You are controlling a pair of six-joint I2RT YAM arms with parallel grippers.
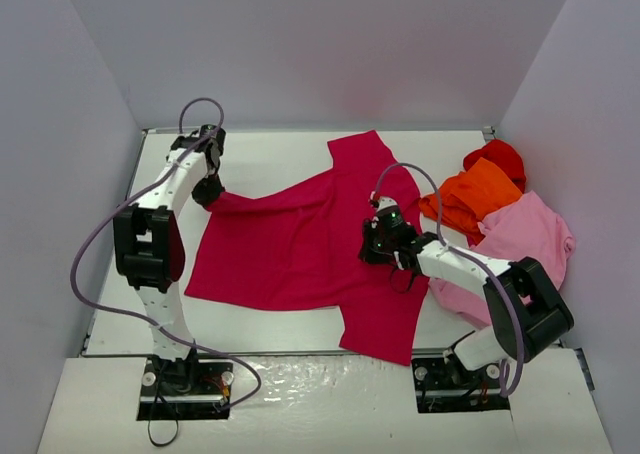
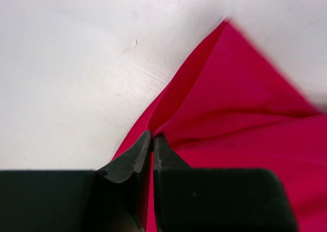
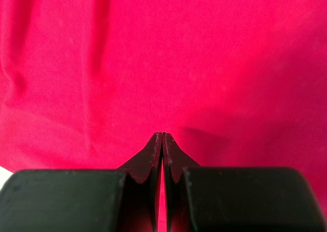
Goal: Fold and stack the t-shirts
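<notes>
Your left claw is clamped on a corner of the crimson t-shirt, its length running toward your right claw. That one's closed, perhaps pinching cloth.

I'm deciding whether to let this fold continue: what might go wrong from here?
The left jaws pinch only a thin edge of the crimson t-shirt; a pull may slip it free. The right arm passes above the pink t-shirt, so swinging it might drag that pile.
</notes>
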